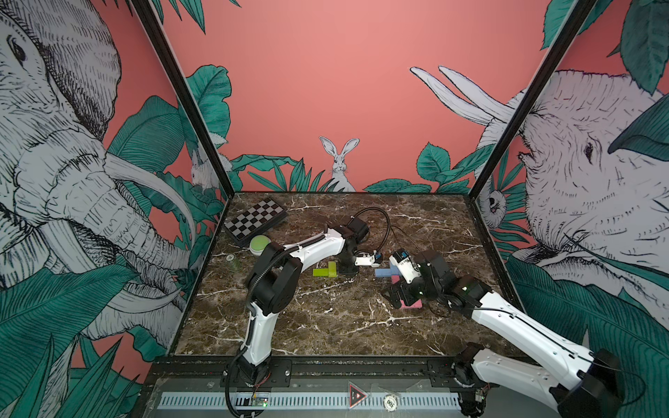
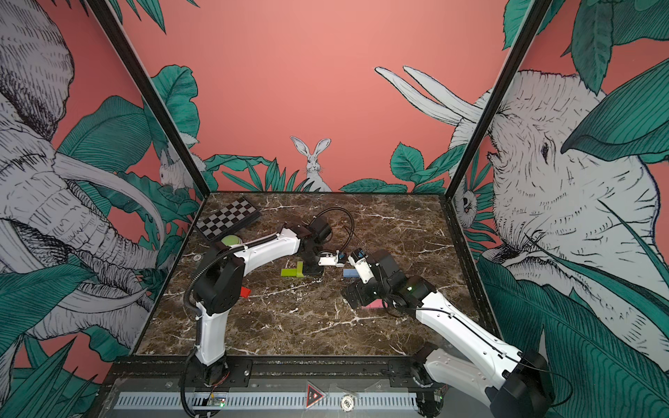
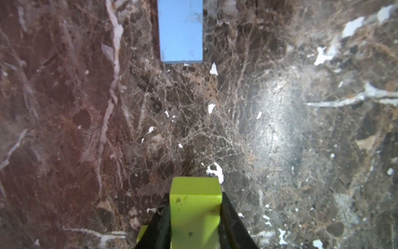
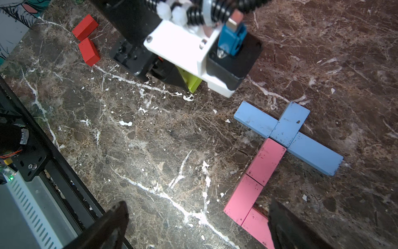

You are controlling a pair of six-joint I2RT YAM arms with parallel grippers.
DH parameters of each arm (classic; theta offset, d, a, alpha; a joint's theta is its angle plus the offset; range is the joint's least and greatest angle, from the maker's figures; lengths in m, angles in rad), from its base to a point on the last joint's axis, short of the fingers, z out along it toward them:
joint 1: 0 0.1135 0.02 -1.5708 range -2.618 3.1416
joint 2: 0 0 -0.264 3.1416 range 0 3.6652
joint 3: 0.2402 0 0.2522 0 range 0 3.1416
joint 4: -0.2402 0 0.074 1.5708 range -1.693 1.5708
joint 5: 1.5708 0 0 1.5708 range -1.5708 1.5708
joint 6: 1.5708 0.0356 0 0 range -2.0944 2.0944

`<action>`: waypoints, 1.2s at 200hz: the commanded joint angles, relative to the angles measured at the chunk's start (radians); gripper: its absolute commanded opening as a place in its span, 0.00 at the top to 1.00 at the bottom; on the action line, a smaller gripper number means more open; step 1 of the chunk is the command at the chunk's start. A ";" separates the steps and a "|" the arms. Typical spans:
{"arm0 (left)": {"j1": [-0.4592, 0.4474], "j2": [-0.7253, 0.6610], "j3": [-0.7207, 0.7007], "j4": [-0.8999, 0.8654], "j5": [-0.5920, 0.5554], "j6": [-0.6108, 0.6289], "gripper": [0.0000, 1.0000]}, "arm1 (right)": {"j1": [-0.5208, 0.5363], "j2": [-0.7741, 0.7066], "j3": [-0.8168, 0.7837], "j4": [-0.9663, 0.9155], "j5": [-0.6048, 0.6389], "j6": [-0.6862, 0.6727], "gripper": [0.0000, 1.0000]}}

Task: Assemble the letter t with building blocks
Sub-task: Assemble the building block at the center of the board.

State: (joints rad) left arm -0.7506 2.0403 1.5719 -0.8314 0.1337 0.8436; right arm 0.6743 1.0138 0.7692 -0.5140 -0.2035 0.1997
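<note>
green button [image 1: 258,241] half hidden, blue block [image 3: 180,32] cropped

Both top views are evenly lit and sharp centrally, with wide-angle bowing at the edges. In the left wrist view pale glare lies on the glossy counter [image 3: 280,129], and the near lime green block [image 3: 195,211] is soft. In the right wrist view the right claw's [image 4: 197,215] fingertips [image 4: 112,222] are dark and blurred.

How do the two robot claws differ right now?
The left gripper is shut on a lime green block; the right gripper is open and holds nothing. The left gripper points down at the counter; the right gripper hangs by the pink blocks. Both have black fingers.
</note>
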 commanded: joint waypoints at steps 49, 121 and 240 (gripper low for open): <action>-0.003 0.043 0.040 -0.051 -0.021 0.035 0.72 | -0.001 -0.007 -0.016 0.004 0.008 0.016 0.01; -0.003 0.087 0.071 -0.058 -0.040 0.046 0.72 | -0.001 -0.004 -0.026 0.011 0.008 0.017 0.01; 0.021 0.095 0.055 -0.057 -0.052 0.046 0.69 | -0.001 -0.010 -0.031 0.011 0.010 0.017 0.01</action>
State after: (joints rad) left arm -0.7414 2.1376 1.6211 -0.8562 0.0872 0.8684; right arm 0.6743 1.0142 0.7433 -0.5137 -0.1982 0.2100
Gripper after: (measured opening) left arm 0.331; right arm 0.986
